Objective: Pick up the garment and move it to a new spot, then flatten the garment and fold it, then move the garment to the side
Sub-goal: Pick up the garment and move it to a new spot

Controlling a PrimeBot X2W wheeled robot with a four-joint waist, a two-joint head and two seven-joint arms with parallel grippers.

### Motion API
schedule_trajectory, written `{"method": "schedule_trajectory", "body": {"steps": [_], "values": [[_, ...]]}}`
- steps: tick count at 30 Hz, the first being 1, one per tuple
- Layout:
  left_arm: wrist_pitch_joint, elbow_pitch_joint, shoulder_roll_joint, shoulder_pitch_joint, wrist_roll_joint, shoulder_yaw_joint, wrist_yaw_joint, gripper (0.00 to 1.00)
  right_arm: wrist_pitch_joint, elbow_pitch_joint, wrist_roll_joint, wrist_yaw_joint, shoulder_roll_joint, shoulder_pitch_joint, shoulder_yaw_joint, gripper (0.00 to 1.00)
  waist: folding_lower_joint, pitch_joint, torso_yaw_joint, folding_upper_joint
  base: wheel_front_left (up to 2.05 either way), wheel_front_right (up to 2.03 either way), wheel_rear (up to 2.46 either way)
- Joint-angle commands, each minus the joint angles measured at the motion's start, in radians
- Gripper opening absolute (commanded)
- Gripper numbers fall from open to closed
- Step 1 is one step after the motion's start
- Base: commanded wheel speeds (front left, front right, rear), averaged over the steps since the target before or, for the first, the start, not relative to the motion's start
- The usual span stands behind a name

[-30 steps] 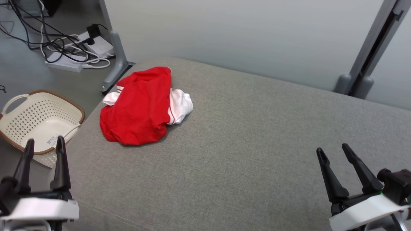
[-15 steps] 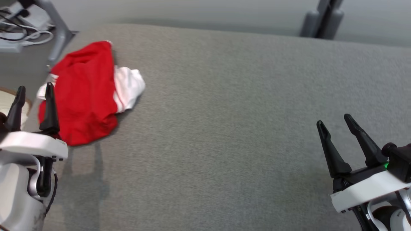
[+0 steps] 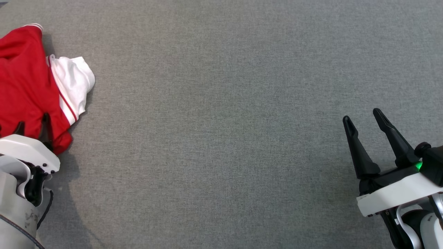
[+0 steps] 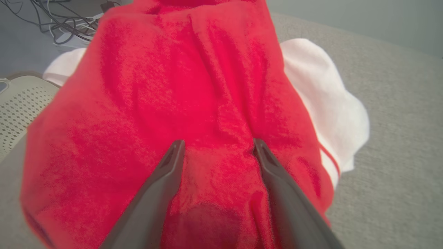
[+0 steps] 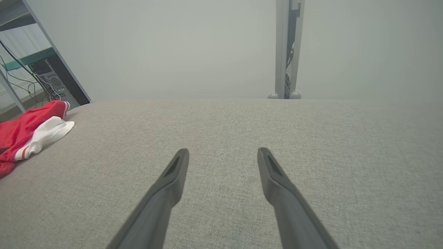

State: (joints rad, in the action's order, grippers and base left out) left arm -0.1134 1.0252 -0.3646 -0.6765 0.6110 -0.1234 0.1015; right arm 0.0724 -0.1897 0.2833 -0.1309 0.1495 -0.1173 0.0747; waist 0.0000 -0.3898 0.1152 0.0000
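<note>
The garment (image 3: 27, 86), red with a white sleeve edged in thin red stripes, lay crumpled at the far left of the grey fabric surface (image 3: 221, 103). In the head view it was cut off by the left edge.

The left jaws stood wide open above the garment's near part. In the left wrist view their two dark fingers (image 4: 162, 186) spread over red cloth with nothing pinched between them. Whether the tips touched the cloth could not be told. The white wrist housing (image 3: 27, 150) hid the lower parts of those fingers in the head view.

The right jaws were open too, holding nothing, low at the right over bare surface and well apart from the garment. A small green light (image 3: 418, 166) glowed on that wrist. Bare grey fabric stretched between these jaws and the garment.

Beyond the garment, the left wrist view showed a cream perforated basket (image 4: 20, 103) at the left and a tangle of cables (image 4: 62, 20) on the floor. The right wrist view showed a pale wall (image 5: 173, 45) behind the surface, with a grey post (image 5: 289, 48) upright against it.
</note>
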Motion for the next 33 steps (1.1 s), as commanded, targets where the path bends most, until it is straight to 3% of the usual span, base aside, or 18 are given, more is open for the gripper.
{"method": "schedule_trajectory", "body": {"steps": [1, 5, 8, 14, 17, 24, 33], "values": [[-0.004, 0.006, -0.004, -0.022, 0.0, -0.004, 0.006, 0.03, -0.005, 0.0, 0.003, 0.0, 0.005, -0.013, -0.002, 1.0, 0.0, -0.004, -0.004, 0.0, 0.0, 0.0, 0.0], [-0.028, 0.06, -0.009, -0.055, -0.004, -0.015, 0.013, 0.0, -0.013, 0.013, 0.005, 0.0, 0.005, -0.019, -0.003, 1.0, 0.0, 0.003, 0.0, 0.0, 0.0, 0.0, 0.0], [-0.086, 0.077, -0.02, -0.075, -0.017, -0.014, -0.008, 0.0, -0.019, 0.023, 0.006, 0.0, 0.005, -0.016, -0.005, 1.0, 0.0, 0.024, 0.002, 0.0, 0.0, 0.0, 0.0], [-0.146, 0.0, -0.055, -0.087, -0.05, 0.003, -0.046, 0.0, -0.036, 0.042, 0.003, 0.0, -0.004, 0.015, -0.02, 1.0, 0.0, 0.111, 0.006, 0.0, 0.0, 0.0, 0.0], [-0.15, -0.124, -0.079, -0.051, -0.079, 0.032, -0.077, 0.0, -0.04, 0.051, 0.005, 0.0, -0.012, 0.037, -0.025, 1.0, 0.0, 0.162, 0.006, 0.0, 0.0, 0.0, 0.0], [-0.149, -0.493, -0.077, 0.156, -0.12, 0.126, -0.151, 0.0, -0.044, 0.061, 0.016, 0.0, -0.032, 0.096, -0.032, 1.0, 0.0, 0.271, -0.009, 0.0, 0.0, 0.0, 0.0], [-0.084, -0.904, -0.061, 0.427, -0.146, 0.138, -0.268, 0.0, -0.036, 0.047, 0.014, 0.0, -0.049, 0.148, -0.043, 1.0, 0.0, 0.331, -0.041, 0.0, 0.0, 0.0, 0.0]]}}
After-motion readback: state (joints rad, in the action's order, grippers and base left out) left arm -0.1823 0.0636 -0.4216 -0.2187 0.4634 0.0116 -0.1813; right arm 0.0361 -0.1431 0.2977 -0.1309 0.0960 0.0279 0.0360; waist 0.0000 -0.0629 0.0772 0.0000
